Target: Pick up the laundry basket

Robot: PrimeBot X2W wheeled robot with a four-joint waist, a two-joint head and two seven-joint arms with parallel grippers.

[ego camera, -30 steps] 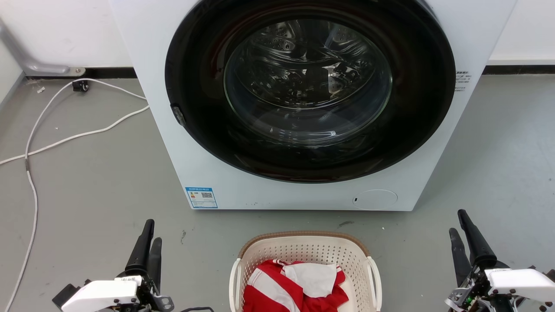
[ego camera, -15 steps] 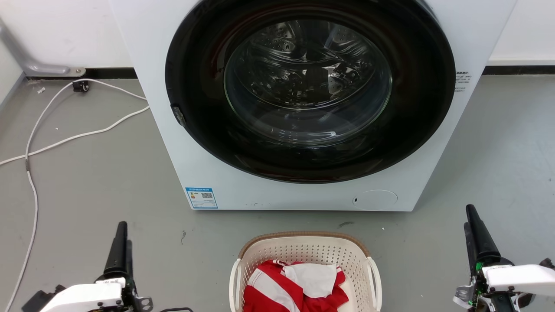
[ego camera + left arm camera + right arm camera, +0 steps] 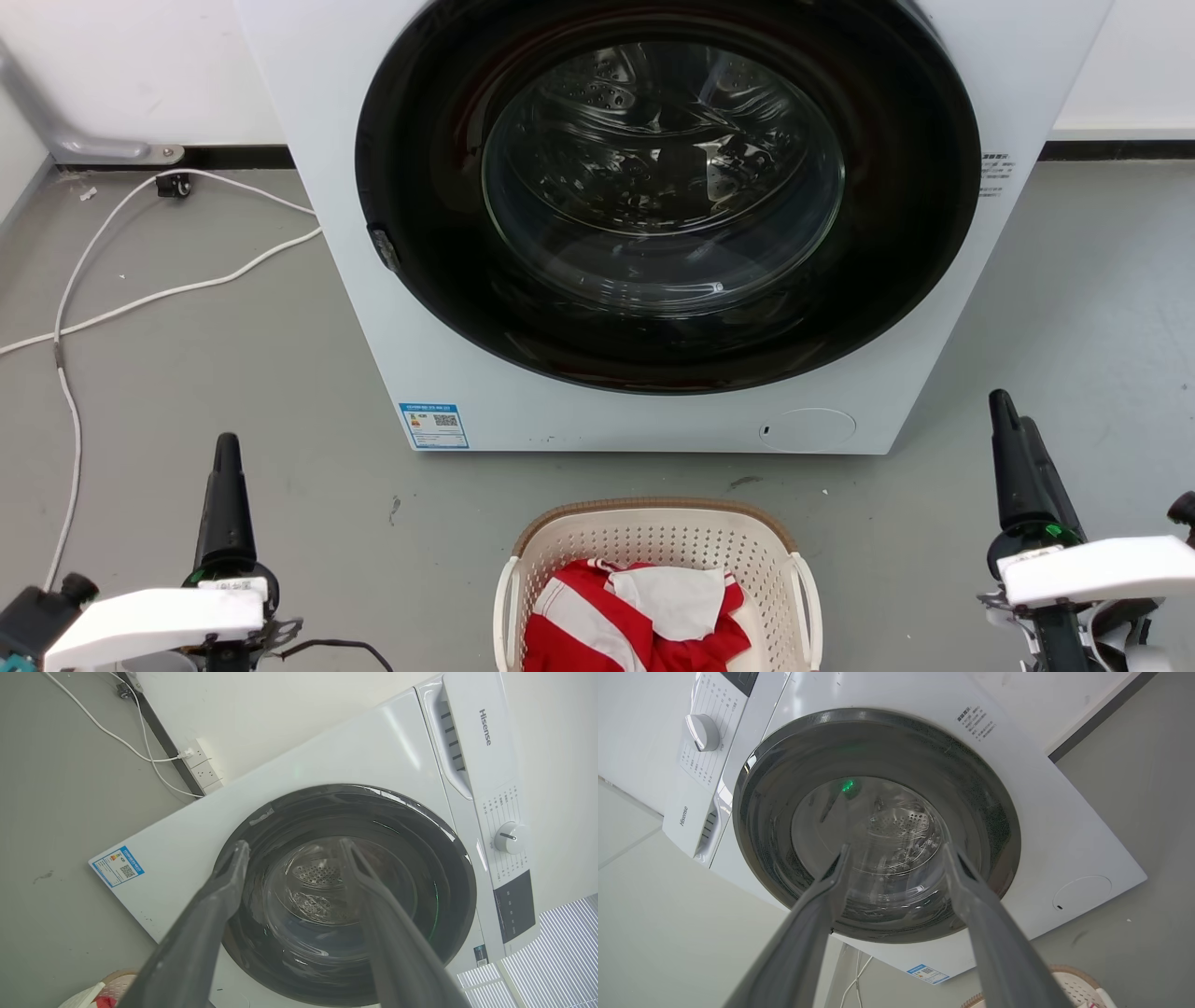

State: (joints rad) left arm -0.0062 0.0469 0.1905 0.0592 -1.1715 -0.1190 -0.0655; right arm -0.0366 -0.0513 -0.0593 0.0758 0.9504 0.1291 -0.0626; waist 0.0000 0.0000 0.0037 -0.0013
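The laundry basket, a cream plastic tub of rounded-rectangular outline with finely perforated walls, a brown woven-look rim and smooth white side handles, stood on the matte grey floor at the bottom centre of the head view, just in front of the washing machine and apart from it. It contained a crumpled red-and-white striped garment with a white cloth lying on top. The machine was a glossy white box whose round door had a broad black ring around a domed glass pane; the perforated steel drum showed through the glass, and its contents could not be made out. A blue label and a round flush flap marked the lower front panel, and a white dial sat on the control strip. A thin white cable curved across the floor at the left. The left gripper hung well to the basket's left and the right gripper well to its right, neither touching it. In the wrist views the long, dark, tapering fingers of the left gripper and the right gripper stood spread apart with nothing between them, framing the door.
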